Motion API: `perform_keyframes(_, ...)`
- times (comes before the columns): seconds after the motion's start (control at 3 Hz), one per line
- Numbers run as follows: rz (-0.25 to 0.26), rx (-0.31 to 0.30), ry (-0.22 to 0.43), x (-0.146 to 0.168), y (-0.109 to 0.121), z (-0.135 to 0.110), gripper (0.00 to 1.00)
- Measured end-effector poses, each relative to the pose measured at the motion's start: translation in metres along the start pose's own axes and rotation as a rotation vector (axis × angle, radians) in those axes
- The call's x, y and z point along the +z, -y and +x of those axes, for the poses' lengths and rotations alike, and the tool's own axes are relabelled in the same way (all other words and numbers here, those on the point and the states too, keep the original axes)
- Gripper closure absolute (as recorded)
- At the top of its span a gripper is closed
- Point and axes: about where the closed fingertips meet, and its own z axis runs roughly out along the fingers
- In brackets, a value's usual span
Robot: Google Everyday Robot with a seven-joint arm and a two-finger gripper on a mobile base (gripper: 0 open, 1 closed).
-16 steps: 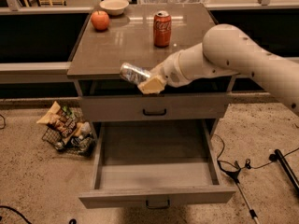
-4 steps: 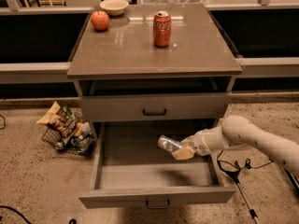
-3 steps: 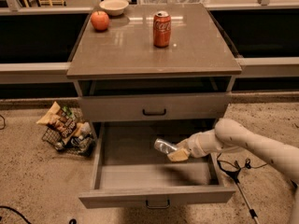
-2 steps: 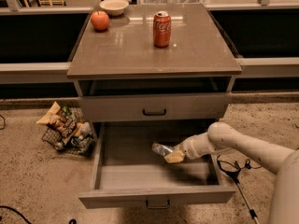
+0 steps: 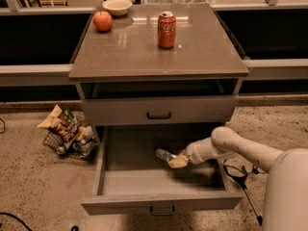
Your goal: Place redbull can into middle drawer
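Placement near complete; release under way.
Gripper (image 5: 177, 162), inside wide grey wooden middle drawer (image 5: 144, 183), releases slim silver redbull can (image 5: 165, 154).

Grey cabinet (image 5: 144, 61) in the centre, warm glare on its top. Speckled beige floor (image 5: 33, 186) all around it. Pale ledges (image 5: 33, 70) run off both its sides, dark recesses above them. Black cable (image 5: 240, 177) on the floor to its right. Gripper (image 5: 178, 161) low at its front, right of centre.
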Motion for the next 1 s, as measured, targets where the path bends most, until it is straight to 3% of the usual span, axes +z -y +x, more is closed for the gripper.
perform_keyframes(0.67, -0.018, -0.015, 0.010, -0.006, 0.003, -0.003, 0.06)
perform_keyframes(1.0, -0.043, -0.052, 0.092, -0.031, -0.005, -0.008, 0.00)
